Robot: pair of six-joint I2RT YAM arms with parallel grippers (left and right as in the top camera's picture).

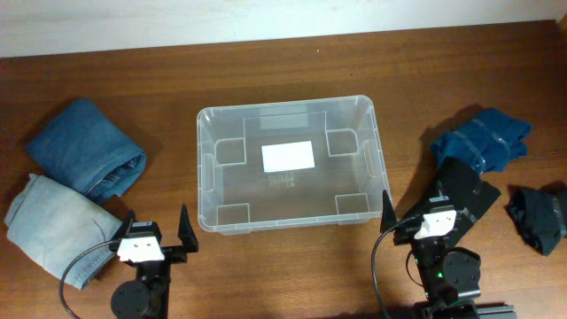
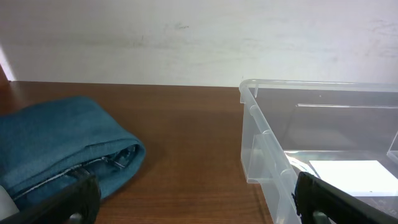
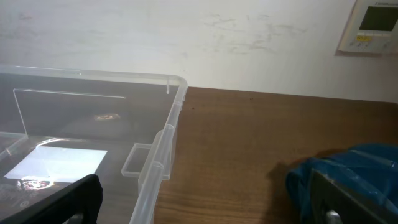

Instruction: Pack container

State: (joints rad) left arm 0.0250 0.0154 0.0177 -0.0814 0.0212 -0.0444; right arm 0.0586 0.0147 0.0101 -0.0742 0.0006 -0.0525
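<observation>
Container (image 1: 201,168) mid-worktop (image 1: 283,266), empty: packing not begun. Left hand (image 1: 158,215) at 8 o'clock and right hand (image 1: 415,206) at 4, both spread wide, holding nothing. Folded jeans (image 1: 84,146) at 9 o'clock, blue garment (image 1: 478,142) at 3 — next, probably a reach and a firm pinch.

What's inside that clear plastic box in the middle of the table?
Nothing packed yet. The box holds only a white label on its floor and four moulded corner recesses; its clear walls hide nothing.

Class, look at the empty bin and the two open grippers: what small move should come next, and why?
Probably swing the left gripper toward the pale folded jeans: it is open, they lie closest beside it, and the container holds nothing yet.
</observation>
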